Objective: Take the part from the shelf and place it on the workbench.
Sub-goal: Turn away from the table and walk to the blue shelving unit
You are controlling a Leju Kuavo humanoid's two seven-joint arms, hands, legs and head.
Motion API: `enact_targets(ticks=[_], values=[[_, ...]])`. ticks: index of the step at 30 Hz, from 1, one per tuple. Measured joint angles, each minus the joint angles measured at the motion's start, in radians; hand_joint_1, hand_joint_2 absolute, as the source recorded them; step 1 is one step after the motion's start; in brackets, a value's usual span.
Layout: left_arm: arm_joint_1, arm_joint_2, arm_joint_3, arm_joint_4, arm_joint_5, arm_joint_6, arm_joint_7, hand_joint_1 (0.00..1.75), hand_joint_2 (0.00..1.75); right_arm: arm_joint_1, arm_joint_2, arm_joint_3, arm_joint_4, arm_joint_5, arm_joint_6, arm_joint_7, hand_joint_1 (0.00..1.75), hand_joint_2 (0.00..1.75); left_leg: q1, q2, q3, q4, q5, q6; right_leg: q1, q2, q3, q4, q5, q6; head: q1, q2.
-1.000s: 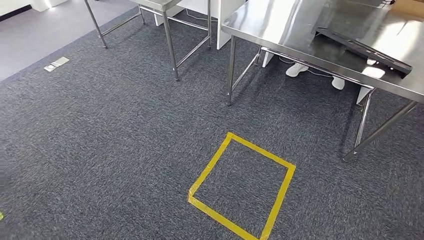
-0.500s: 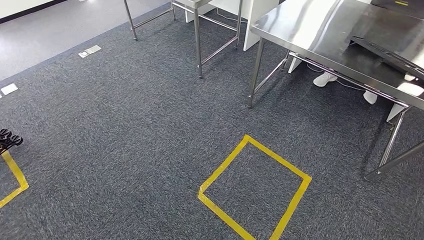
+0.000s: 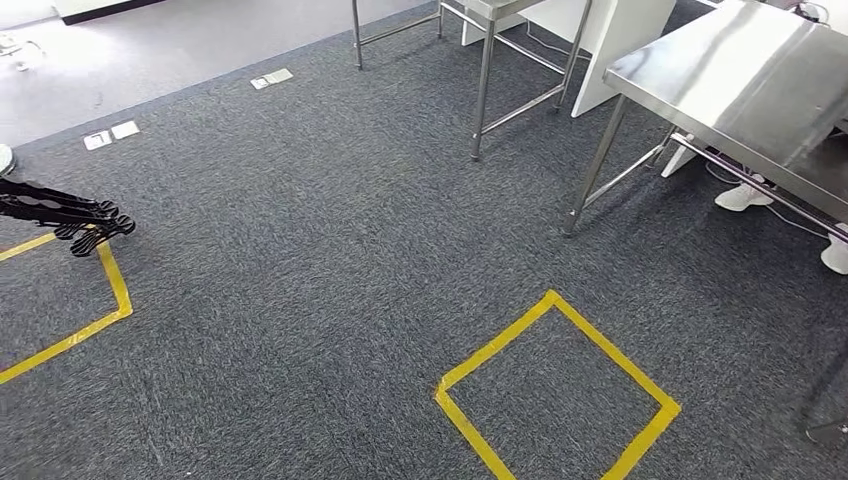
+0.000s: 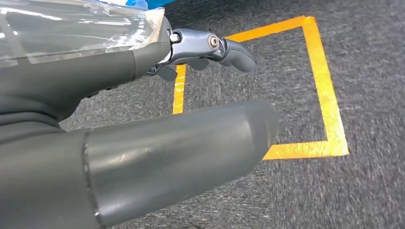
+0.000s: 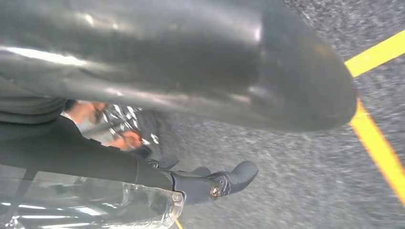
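My left hand [image 4: 95, 71] hangs over the dark carpet, its fingers [image 4: 229, 47] stretched out and the thumb [image 4: 191, 143] held apart, with nothing between them. My right hand [image 5: 119, 162] hangs the same way, its fingers [image 5: 229, 181] extended, empty. Clear glossy plastic lies along each hand near the wrist; I cannot tell what it is. The steel workbench [image 3: 740, 70] stands at the far right in the head view, its top bare where I see it.
A yellow tape square [image 3: 495, 340] marks the carpet ahead, and another tape corner [image 3: 115, 285] lies at the left. A black gripper [image 3: 70, 212] reaches in from the left edge. A second steel frame table [image 3: 485, 80] stands behind. A person's white shoes [image 3: 742, 196] show under the workbench.
The whole view has swung to the left: the workbench and tape square slid right, and the black gripper and second tape corner came further into the picture.
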Motion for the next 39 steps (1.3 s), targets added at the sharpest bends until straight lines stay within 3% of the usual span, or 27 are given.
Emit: enact_targets(ticks=[1, 3, 5, 7, 8, 9, 10, 11, 12, 14, 16, 18, 20, 21, 23, 25, 26, 27, 29, 31, 34, 36, 38, 39], values=[[0.001, 0.0, 0.0, 0.0, -0.002, 0.0, -0.001, 0.0, 0.0, -0.001, 0.0, 0.0, 0.0, 0.0, 0.0, 0.0, 0.0, 0.0, -0.002, -0.008, -0.002, 0.0, 0.001, -0.005, 0.002, 0.005, 0.003, -0.013, 0.004, -0.008, 0.0, 0.0], [0.003, 0.002, 0.0, 0.0, -0.005, 0.0, -0.002, 0.0, 0.0, -0.004, 0.001, 0.0, 0.0, 0.0, -0.002, 0.001, 0.0, 0.0, -0.001, -0.02, -0.007, -0.001, 0.004, -0.016, 0.0, -0.013, 0.007, -0.015, 0.011, -0.024, -0.001, 0.0], [0.005, 0.004, 0.0, 0.001, -0.007, 0.002, -0.002, 0.0, 0.0, -0.005, 0.001, 0.0, 0.0, 0.002, -0.006, 0.006, 0.0, 0.0, 0.0, 0.01, -0.025, 0.029, -0.016, -0.026, -0.006, -0.033, 0.01, -0.019, 0.018, -0.04, -0.002, 0.0], [0.003, 0.005, 0.0, 0.002, -0.008, 0.003, -0.001, 0.0, 0.0, -0.002, 0.003, 0.0, 0.0, 0.005, -0.008, 0.013, 0.0, 0.0, 0.003, 0.063, -0.074, 0.134, -0.08, -0.035, -0.005, -0.057, 0.009, -0.021, 0.02, -0.053, -0.004, 0.0], [0.003, 0.005, 0.0, 0.002, -0.008, 0.003, 0.0, 0.0, 0.0, 0.0, 0.003, 0.0, 0.0, 0.006, -0.008, 0.016, 0.0, 0.0, 0.006, 0.079, -0.107, 0.203, -0.114, -0.04, -0.003, -0.072, 0.007, -0.021, 0.02, -0.058, -0.005, 0.0], [0.003, 0.005, 0.0, 0.002, -0.008, 0.004, 0.001, 0.0, 0.0, 0.001, 0.003, 0.0, 0.0, 0.007, -0.008, 0.019, 0.0, 0.0, 0.01, 0.085, -0.134, 0.259, -0.135, -0.044, -0.001, -0.086, 0.006, -0.021, 0.02, -0.059, -0.005, 0.0], [0.003, 0.005, 0.0, 0.002, -0.008, 0.004, 0.002, 0.0, 0.0, 0.002, 0.003, 0.0, 0.0, 0.008, -0.008, 0.021, 0.0, 0.0, 0.014, 0.088, -0.146, 0.283, -0.137, -0.048, 0.0, -0.099, 0.005, -0.021, 0.019, -0.06, -0.005, 0.0], [0.004, 0.005, 0.0, 0.002, -0.008, 0.005, 0.004, 0.0, 0.0, 0.001, 0.002, 0.0, 0.0, 0.009, -0.007, 0.023, 0.0, 0.0, 0.019, 0.092, -0.137, 0.27, -0.121, -0.051, 0.0, -0.111, 0.005, -0.02, 0.019, -0.059, -0.005, 0.0], [0.004, 0.005, 0.0, 0.003, -0.008, 0.006, 0.006, 0.0, 0.0, 0.0, 0.002, 0.0, 0.0, 0.011, -0.007, 0.024, 0.0, 0.0, 0.022, 0.101, -0.109, 0.219, -0.092, -0.052, -0.001, -0.122, 0.004, -0.02, 0.017, -0.057, -0.005, 0.0], [0.002, 0.005, 0.0, 0.003, -0.009, 0.008, 0.007, 0.0, 0.0, 0.0, 0.002, 0.0, 0.001, 0.013, -0.007, 0.026, 0.0, 0.0, 0.025, 0.149, -0.029, 0.082, -0.04, -0.052, 0.003, -0.142, 0.01, -0.02, 0.011, -0.049, -0.005, 0.0], [-0.001, 0.004, 0.0, 0.003, -0.009, 0.011, 0.008, 0.0, 0.0, -0.001, 0.001, 0.0, 0.001, 0.015, -0.007, 0.026, 0.0, 0.0, 0.02, 0.178, 0.008, 0.016, -0.026, -0.044, 0.01, -0.159, 0.017, -0.019, 0.004, -0.036, -0.002, 0.0], [-0.002, 0.004, 0.0, 0.003, -0.009, 0.014, 0.008, 0.0, 0.0, -0.006, 0.001, 0.0, 0.001, 0.016, -0.007, 0.027, 0.0, 0.0, 0.01, 0.159, 0.005, 0.011, -0.025, -0.029, 0.011, -0.178, 0.025, -0.021, 0.001, -0.023, 0.002, 0.0], [-0.002, 0.004, 0.0, 0.003, -0.009, 0.016, 0.009, 0.0, 0.0, -0.009, 0.002, 0.0, 0.001, 0.017, -0.007, 0.027, 0.0, 0.0, 0.008, 0.139, 0.007, 0.001, -0.014, -0.01, 0.008, -0.152, 0.021, -0.001, -0.014, -0.013, 0.002, 0.0], [-0.002, 0.004, 0.0, 0.003, -0.008, 0.018, 0.009, 0.0, 0.0, -0.008, 0.003, 0.0, 0.001, 0.018, -0.006, 0.027, 0.0, 0.0, 0.009, 0.128, 0.007, -0.004, -0.008, -0.001, 0.006, -0.124, 0.006, 0.034, -0.034, -0.013, 0.002, 0.0], [-0.003, 0.004, 0.0, 0.003, -0.008, 0.02, 0.011, 0.0, 0.0, -0.003, 0.004, 0.0, 0.003, 0.021, -0.006, 0.027, 0.0, 0.0, 0.009, 0.103, 0.003, -0.006, -0.002, 0.01, 0.002, -0.073, -0.058, 0.162, -0.093, -0.02, 0.003, 0.0], [-0.003, 0.004, 0.0, 0.003, -0.009, 0.022, 0.018, 0.0, 0.0, 0.001, 0.005, 0.0, 0.003, 0.026, -0.006, 0.031, 0.0, 0.0, 0.006, 0.073, -0.002, -0.006, 0.001, 0.013, 0.001, -0.06, -0.116, 0.271, -0.125, -0.017, 0.003, 0.0], [-0.002, 0.004, 0.0, 0.003, -0.011, 0.023, 0.025, 0.0, 0.0, 0.002, 0.005, 0.0, 0.003, 0.028, -0.006, 0.034, 0.0, 0.0, 0.005, 0.058, -0.002, -0.005, 0.001, 0.013, 0.001, -0.058, -0.121, 0.273, -0.116, -0.01, 0.003, 0.0], [-0.001, 0.004, 0.0, 0.004, -0.014, 0.023, 0.032, 0.0, 0.0, 0.002, 0.004, 0.0, 0.003, 0.031, -0.006, 0.036, 0.0, 0.0, 0.005, 0.044, -0.002, -0.004, 0.002, 0.012, 0.001, -0.056, -0.105, 0.234, -0.092, 0.0, 0.003, 0.0], [0.0, 0.002, 0.0, 0.004, -0.021, 0.024, 0.046, 0.0, 0.0, 0.001, 0.004, 0.0, 0.003, 0.034, -0.006, 0.039, 0.0, 0.0, 0.003, 0.017, -0.001, -0.002, 0.003, 0.008, -0.003, -0.03, -0.044, 0.09, -0.03, 0.013, 0.003, 0.0], [0.0, 0.0, -0.001, 0.005, -0.027, 0.025, 0.06, 0.0, 0.0, 0.0, 0.004, 0.0, 0.004, 0.035, -0.007, 0.041, 0.0, 0.0, 0.0, -0.003, -0.004, 0.001, 0.003, -0.002, -0.003, -0.006, -0.009, -0.001, 0.006, 0.006, 0.002, 0.0], [0.006, -0.002, -0.001, 0.005, -0.031, 0.027, 0.074, 0.0, 0.0, -0.004, 0.005, 0.001, 0.004, 0.037, -0.008, 0.045, 0.0, 0.0, 0.001, -0.019, -0.012, 0.001, 0.006, -0.02, -0.003, -0.021, -0.002, -0.014, 0.016, -0.021, 0.002, 0.0], [0.008, -0.003, -0.001, 0.005, -0.032, 0.029, 0.077, 0.0, 0.0, -0.005, 0.005, 0.001, 0.004, 0.04, -0.009, 0.046, 0.0, 0.0, 0.004, 0.016, -0.031, 0.038, -0.021, -0.03, -0.011, -0.04, 0.003, -0.019, 0.023, -0.037, 0.0, 0.0], [0.007, -0.004, -0.001, 0.006, -0.033, 0.031, 0.078, 0.0, 0.0, -0.001, 0.005, 0.001, 0.004, 0.043, -0.01, 0.048, 0.0, 0.0, 0.007, 0.066, -0.083, 0.15, -0.089, -0.038, -0.01, -0.064, 0.002, -0.021, 0.025, -0.047, -0.002, 0.0], [0.006, -0.005, -0.001, 0.006, -0.033, 0.032, 0.077, 0.0, 0.0, 0.001, 0.005, 0.001, 0.004, 0.045, -0.01, 0.049, 0.0, 0.0, 0.01, 0.078, -0.115, 0.218, -0.12, -0.043, -0.007, -0.077, 0.002, -0.021, 0.024, -0.049, -0.003, 0.0]])
